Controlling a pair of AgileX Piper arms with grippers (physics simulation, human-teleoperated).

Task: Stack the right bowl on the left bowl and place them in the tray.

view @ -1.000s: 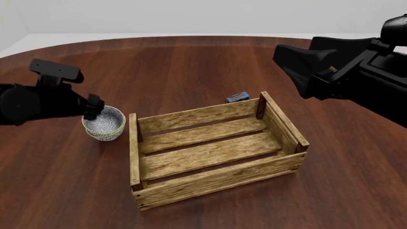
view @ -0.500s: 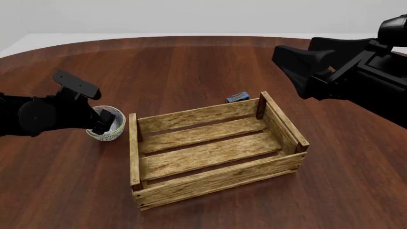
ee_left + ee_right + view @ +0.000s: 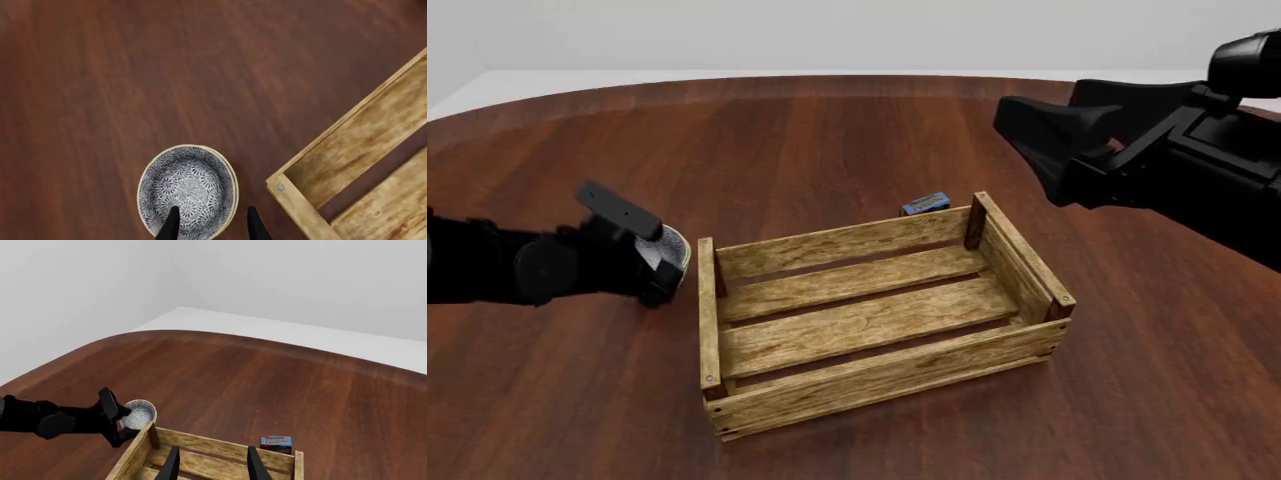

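While the left claw (image 3: pixel 211 225) straddled the stacked bowls' (image 3: pixel 188 188) rim beside the tray (image 3: pixel 868 310), fingers parted, the right claw (image 3: pixel 211 465) hung open, empty, upper right.

Left arm low and stretched out sideways, left gripper (image 3: pixel 212 227) jaws apart with two thin black tips showing, right arm raised high, right gripper (image 3: pixel 212 465) jaws apart, holding nothing

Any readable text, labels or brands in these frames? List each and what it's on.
"PUDDING", probably: yellow lettering on the small blue box behind the tray; blurred, so uncertain.
A smaller line above it on the same box: too small to read.
Bowls, tray, table, arms: no text visible.
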